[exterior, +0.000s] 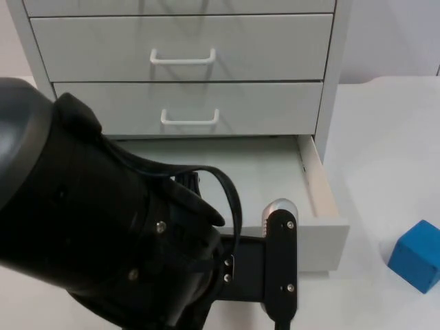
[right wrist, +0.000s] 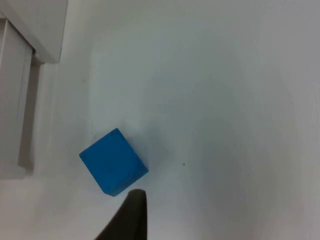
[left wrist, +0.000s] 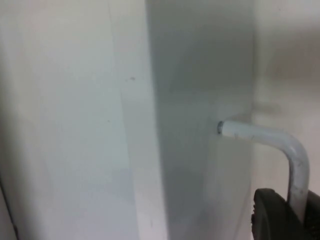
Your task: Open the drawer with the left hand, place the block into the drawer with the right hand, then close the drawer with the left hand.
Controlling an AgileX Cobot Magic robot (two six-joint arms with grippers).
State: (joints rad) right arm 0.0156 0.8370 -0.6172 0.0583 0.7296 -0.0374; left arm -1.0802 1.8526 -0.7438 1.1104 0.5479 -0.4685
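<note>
The white cabinet's bottom drawer [exterior: 317, 185] stands pulled out, and the part of its inside that I can see holds nothing. My left arm [exterior: 103, 227] reaches over the drawer's front and hides most of it. In the left wrist view my left gripper [left wrist: 297, 215] is shut on the drawer's white handle [left wrist: 270, 137]. A blue block [exterior: 417, 256] lies on the table to the right of the drawer. My right gripper [right wrist: 131, 220] hovers well above the blue block [right wrist: 114, 167] without touching it.
Two shut drawers with white handles [exterior: 183, 56] [exterior: 190, 117] sit above the pulled-out one. The white table [exterior: 385, 151] stretches to the right of the cabinet. The drawer's front corner [right wrist: 35, 45] is close to the block.
</note>
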